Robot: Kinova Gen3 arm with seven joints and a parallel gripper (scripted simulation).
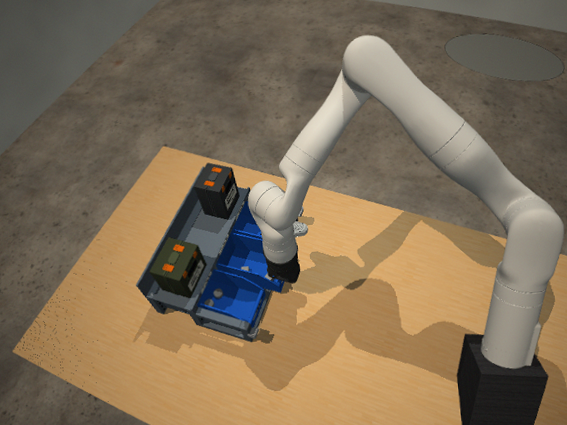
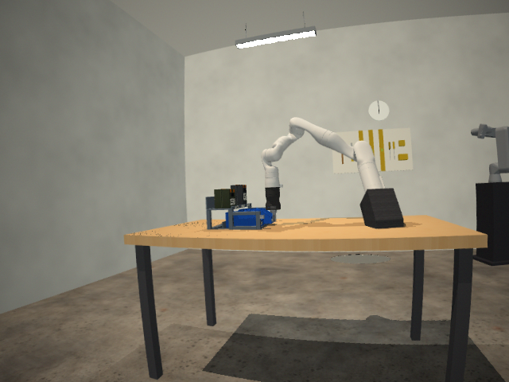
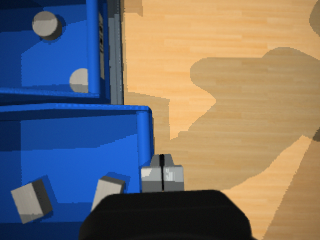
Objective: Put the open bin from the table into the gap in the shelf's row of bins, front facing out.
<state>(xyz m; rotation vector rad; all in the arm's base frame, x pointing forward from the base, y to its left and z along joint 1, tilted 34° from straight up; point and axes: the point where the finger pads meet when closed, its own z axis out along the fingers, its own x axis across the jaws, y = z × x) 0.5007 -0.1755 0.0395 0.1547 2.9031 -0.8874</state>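
Overhead, the open bin [image 1: 237, 271] lies in the shelf [image 1: 170, 299] row, small grey parts [image 1: 218, 292] inside; the gripper [image 1: 284, 275] hangs at its outer rim. Sidelong, the bin seems to protrude slightly. Wrist-close, the fingers are pressed together on nothing, beside the bin's wall, blocks [image 3: 31, 201] within.
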